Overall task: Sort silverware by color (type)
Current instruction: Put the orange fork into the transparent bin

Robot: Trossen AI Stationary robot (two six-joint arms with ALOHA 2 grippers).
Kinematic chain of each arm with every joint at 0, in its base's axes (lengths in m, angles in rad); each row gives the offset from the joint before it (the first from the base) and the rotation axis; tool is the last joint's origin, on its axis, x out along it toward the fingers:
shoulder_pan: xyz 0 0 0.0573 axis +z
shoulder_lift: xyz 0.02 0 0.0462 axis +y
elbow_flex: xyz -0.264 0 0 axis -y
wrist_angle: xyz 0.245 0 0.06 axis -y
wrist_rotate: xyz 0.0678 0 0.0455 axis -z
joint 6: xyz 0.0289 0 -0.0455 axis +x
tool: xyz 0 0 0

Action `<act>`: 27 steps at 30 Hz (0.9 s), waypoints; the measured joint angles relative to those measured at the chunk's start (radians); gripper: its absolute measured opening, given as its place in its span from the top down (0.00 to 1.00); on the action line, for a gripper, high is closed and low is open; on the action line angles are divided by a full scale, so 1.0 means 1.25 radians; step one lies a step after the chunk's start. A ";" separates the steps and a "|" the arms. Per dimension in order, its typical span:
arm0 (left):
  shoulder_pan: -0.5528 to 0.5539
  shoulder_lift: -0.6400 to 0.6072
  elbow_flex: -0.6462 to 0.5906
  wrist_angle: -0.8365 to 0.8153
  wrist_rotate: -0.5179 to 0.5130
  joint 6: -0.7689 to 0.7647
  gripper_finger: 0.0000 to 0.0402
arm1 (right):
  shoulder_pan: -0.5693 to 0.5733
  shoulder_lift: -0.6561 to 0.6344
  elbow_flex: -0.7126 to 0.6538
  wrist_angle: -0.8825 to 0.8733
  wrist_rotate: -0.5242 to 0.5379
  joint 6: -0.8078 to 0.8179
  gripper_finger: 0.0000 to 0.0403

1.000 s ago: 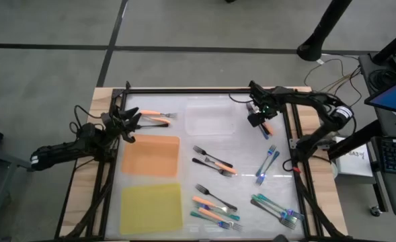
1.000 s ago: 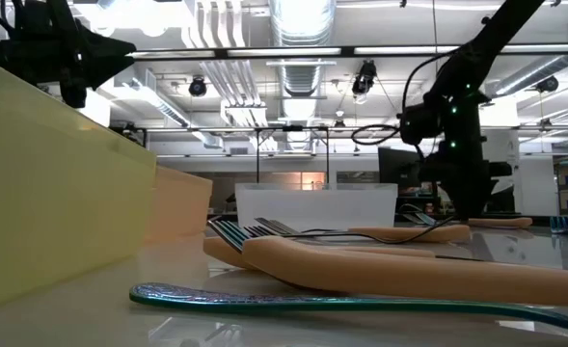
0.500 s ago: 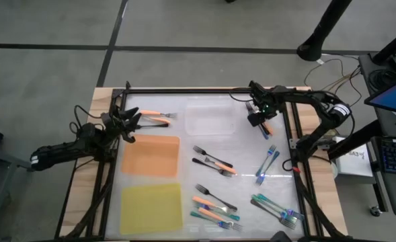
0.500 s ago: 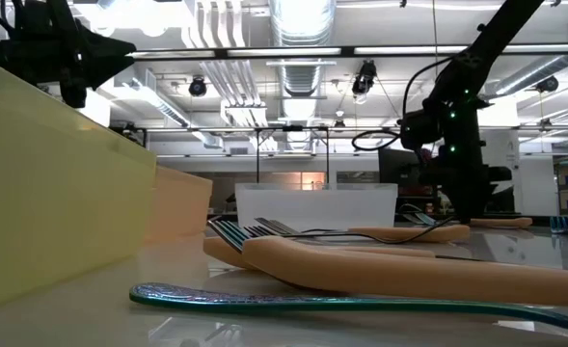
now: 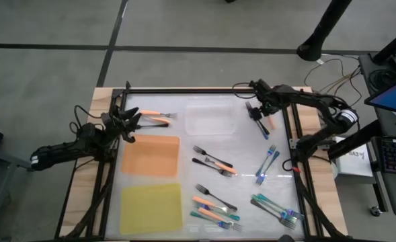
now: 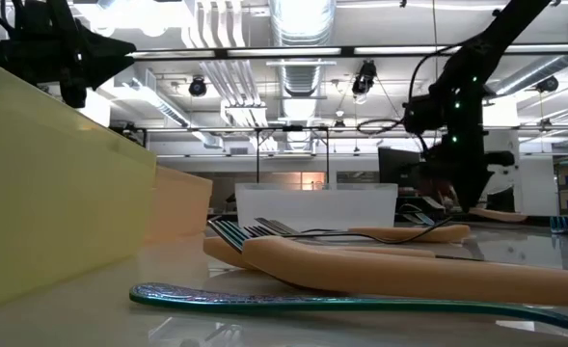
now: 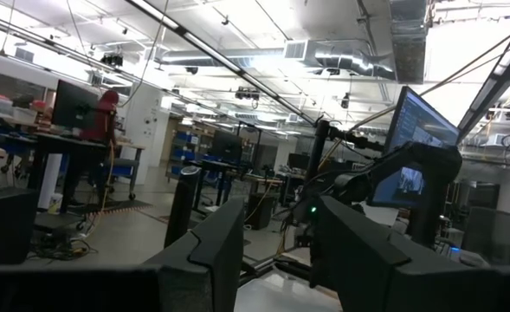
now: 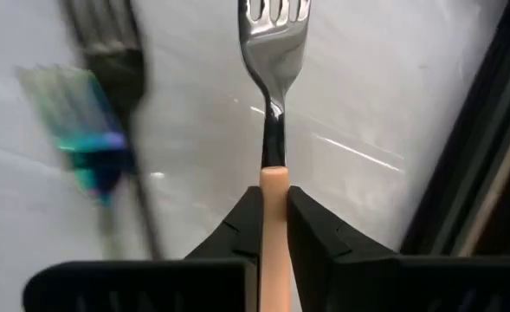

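While clamped on an orange-handled fork [image 8: 273, 130], right gripper [image 5: 259, 114] near table's far right corner, beside clear tray [image 5: 210, 119].
Left gripper [image 5: 129, 124] parted, empty, beside orange tray [image 5: 150, 156]; other forks [image 5: 214, 202] scattered nearer.

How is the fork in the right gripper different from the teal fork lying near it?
The orange-handled fork has a peach-orange handle; the teal fork has a blue-green one. The orange-handled fork is clamped between the fingers of the right gripper; the teal fork lies free on the table, untouched. Only the orange-handled fork has silvery metal tines; both point roughly the same way.
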State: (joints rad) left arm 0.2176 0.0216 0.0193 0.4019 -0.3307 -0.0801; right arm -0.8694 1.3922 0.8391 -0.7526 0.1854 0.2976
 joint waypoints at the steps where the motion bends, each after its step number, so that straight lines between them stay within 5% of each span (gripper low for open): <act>1: 0.000 0.000 0.000 0.000 0.000 0.000 0.67 | 0.007 -0.018 0.000 0.006 -0.012 0.010 0.94; 7: 0.000 0.000 0.000 0.000 0.000 0.000 0.67 | 0.088 -0.136 0.000 0.176 -0.125 0.025 0.95; 14: 0.000 0.000 0.000 0.000 0.000 0.000 0.67 | 0.192 -0.191 0.001 0.439 -0.134 -0.026 0.95; 27: 0.000 0.000 0.000 0.000 0.000 0.000 0.67 | 0.296 0.053 0.002 0.729 -0.135 -0.212 0.95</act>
State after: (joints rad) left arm 0.2178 0.0217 0.0193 0.4019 -0.3305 -0.0799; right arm -0.4992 1.4579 0.8421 0.1592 0.0167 0.0325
